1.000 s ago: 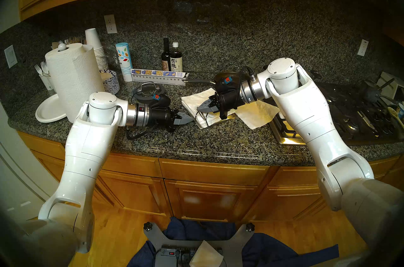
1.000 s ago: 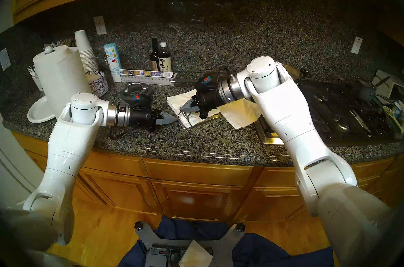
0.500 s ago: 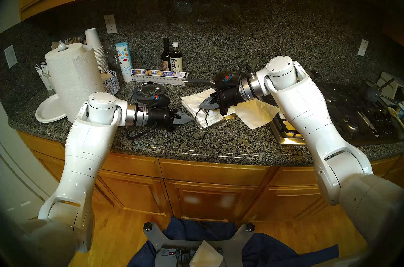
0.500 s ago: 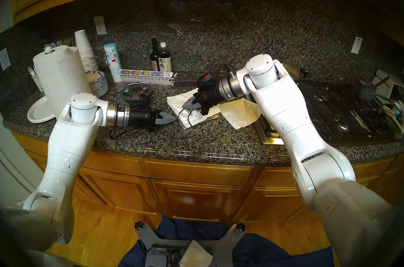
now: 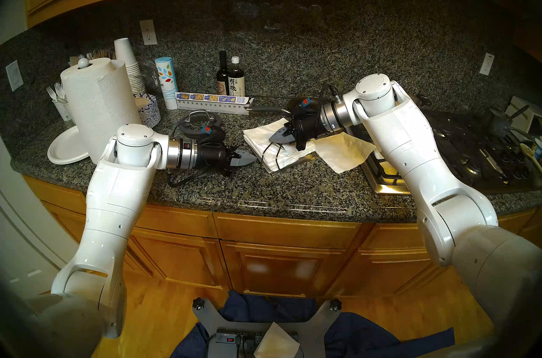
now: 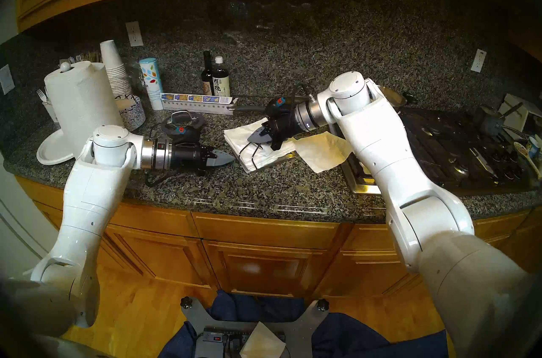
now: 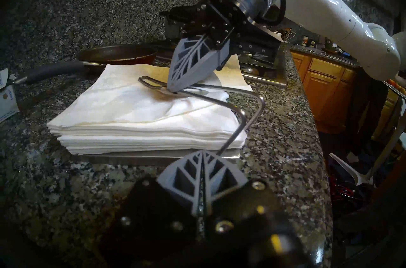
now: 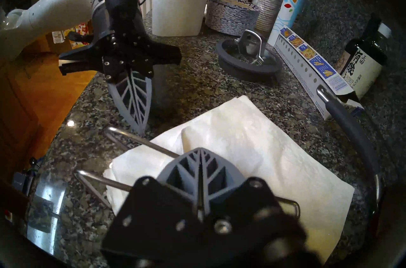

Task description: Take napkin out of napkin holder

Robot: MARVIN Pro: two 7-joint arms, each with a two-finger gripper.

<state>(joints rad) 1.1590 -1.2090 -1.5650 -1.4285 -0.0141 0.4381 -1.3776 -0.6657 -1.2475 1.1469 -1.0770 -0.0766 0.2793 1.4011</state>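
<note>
On the granite counter (image 5: 278, 190), near its front edge, a flat metal napkin holder (image 7: 153, 156) is seen, loaded with a thick stack of white napkins (image 7: 136, 120). A thin wire arm (image 7: 237, 105) is bent up from the holder's near edge and laid across the top of the stack, ending in a small oval pad (image 7: 167, 91).

The right gripper (image 7: 173, 88) is tilted downward over the stack, its grey fingers pressed together with nothing between them; its tip is set against the pad and the wire arm at the middle of the top sheet. The top sheet is wrinkled around that point.

The left gripper (image 5: 254, 158) is held nearly level just beside the holder's left edge, also clenched and empty; whether it touches the holder cannot be told.

A single napkin (image 5: 343, 153) is already outside the holder, spread flat on the counter just to the right of it, with one corner lying over the edge of the stove (image 5: 381, 172). Its left part is hidden behind the right gripper.

Behind the stack, a frying pan (image 7: 116, 55) with a dark handle is seen. A paper towel roll (image 5: 99, 108) is stood well apart at the left.
</note>
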